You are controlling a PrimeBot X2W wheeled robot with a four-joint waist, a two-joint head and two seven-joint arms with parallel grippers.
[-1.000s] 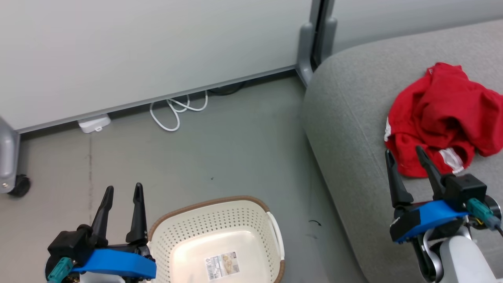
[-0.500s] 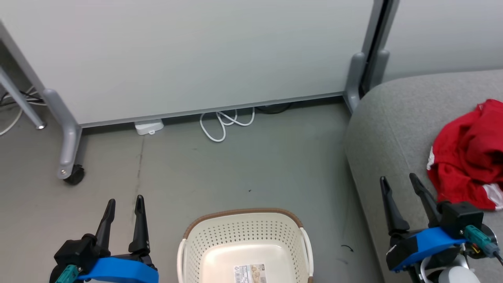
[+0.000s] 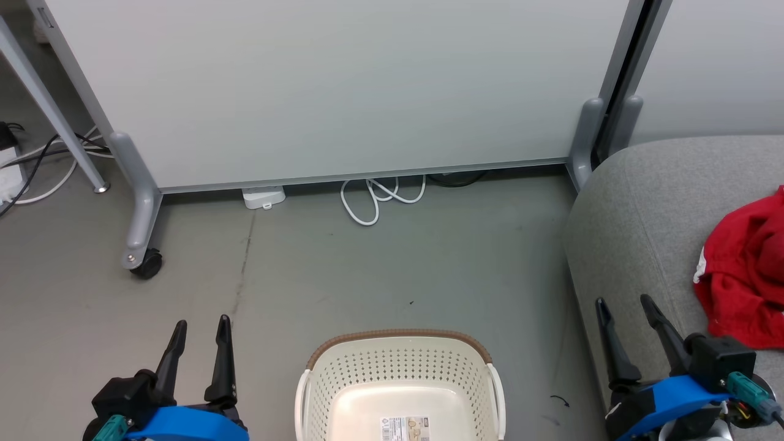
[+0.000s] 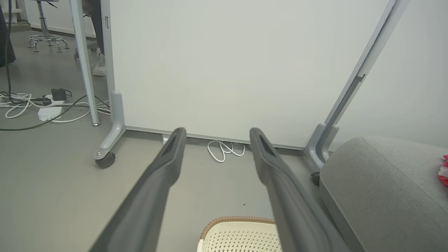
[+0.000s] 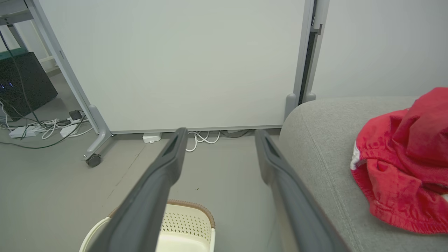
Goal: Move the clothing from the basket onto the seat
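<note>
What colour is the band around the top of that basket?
Brown band on a cream-white basket; clearest in the head view.

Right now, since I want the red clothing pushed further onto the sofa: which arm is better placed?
Right. The right fingers, open, sit at the sofa edge, next to the clothing; the left fingers are across the basket, over the floor.

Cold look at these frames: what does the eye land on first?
The bright red clothing heaped on the grey seat at the right edge of the head view. Next, the cream basket on the floor at bottom centre, its visible bottom bare except a label. The left gripper and right gripper flank it, both open and holding nothing.
</note>
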